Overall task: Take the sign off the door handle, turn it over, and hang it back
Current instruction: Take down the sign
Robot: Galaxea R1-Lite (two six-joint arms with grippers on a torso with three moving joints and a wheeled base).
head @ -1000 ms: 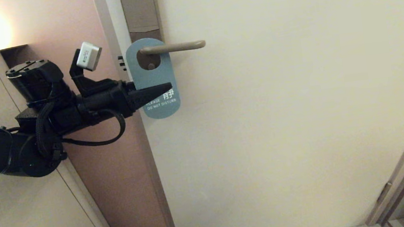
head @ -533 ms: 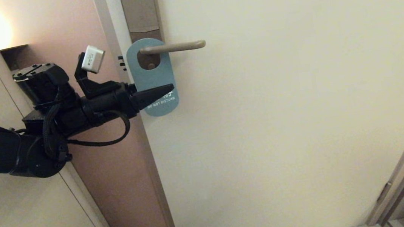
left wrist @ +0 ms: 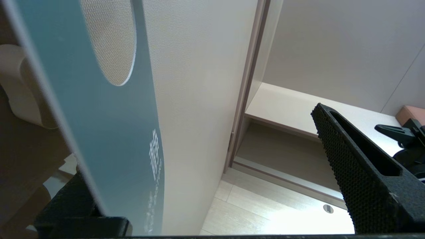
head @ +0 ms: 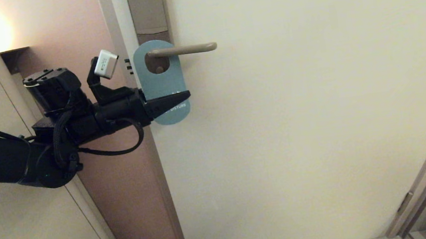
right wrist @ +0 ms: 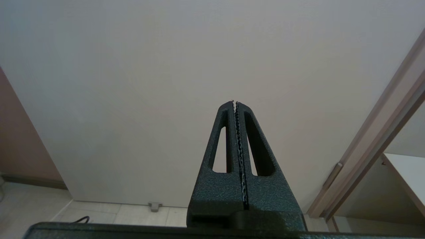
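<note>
Blue sign [head: 160, 83]: hanging on door handle [head: 183, 50].
Left end effector [head: 178, 98]: gaping wide, straddling sign's lower part.
Right end effector [right wrist: 235, 103]: pressing fully together, gripping nothing, facing door [head: 317, 123].

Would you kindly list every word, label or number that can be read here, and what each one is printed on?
"DISTURB": white print low on the blue sign, beside the left gripper; the words before it are hidden.
Large white character on the sign, left wrist view: too skewed to read.
White tag on the left arm: print too small to read.
Nothing else is readable.
</note>
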